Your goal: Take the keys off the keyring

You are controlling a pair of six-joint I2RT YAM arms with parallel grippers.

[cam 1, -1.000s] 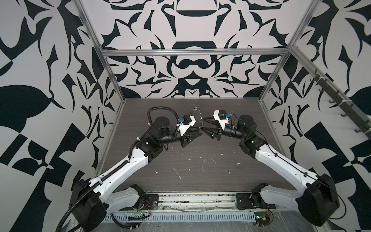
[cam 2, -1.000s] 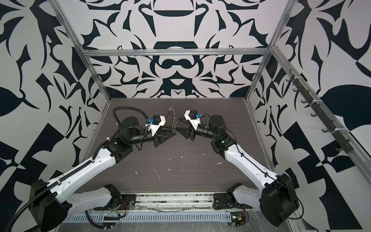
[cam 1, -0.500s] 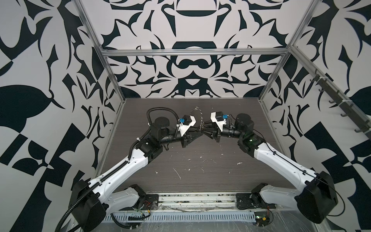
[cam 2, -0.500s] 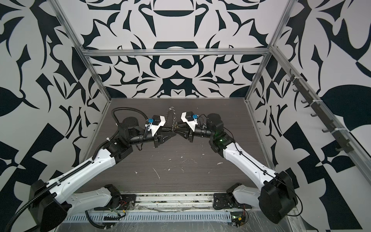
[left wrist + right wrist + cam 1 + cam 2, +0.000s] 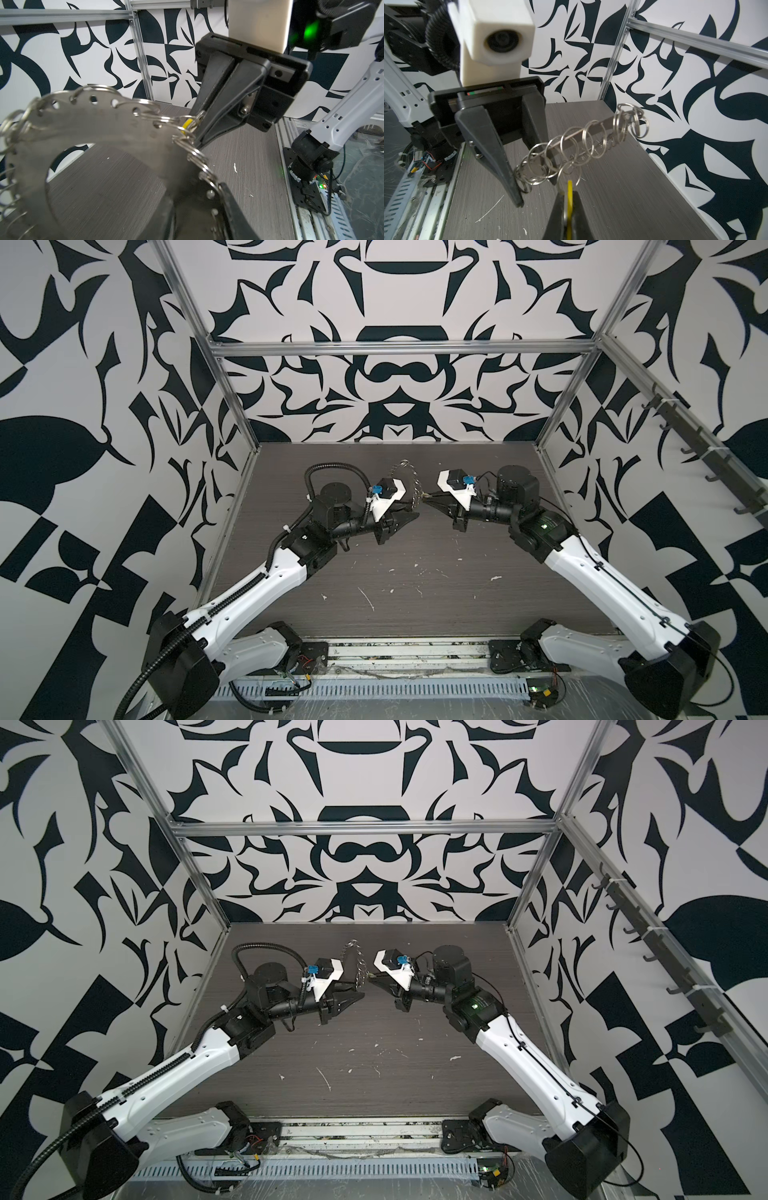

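The yellow key tag (image 5: 569, 194) hangs in the air between the two arms, well above the table (image 5: 415, 572). It is pinched edge-on in the right gripper (image 5: 196, 141), whose jaws are closed tight on it. Its small split ring (image 5: 559, 174) appears to be threaded through a hole at the rim of the keyring (image 5: 116, 128), a flat metal hoop fringed with many loose rings. The left gripper (image 5: 535, 193) holds that hoop upright, jaws partway closed on its rim.

The pinch on the tag is narrow and the plastic is smooth, so a straight pull is likely to slide the tag out of the jaws before the ring comes free. A split ring probably has to be wound off, not tugged. A hard tug could also twist the hoop in the left jaws or drag it out and drop it. Neighbouring rings crowd close and may snag.

No container is in view
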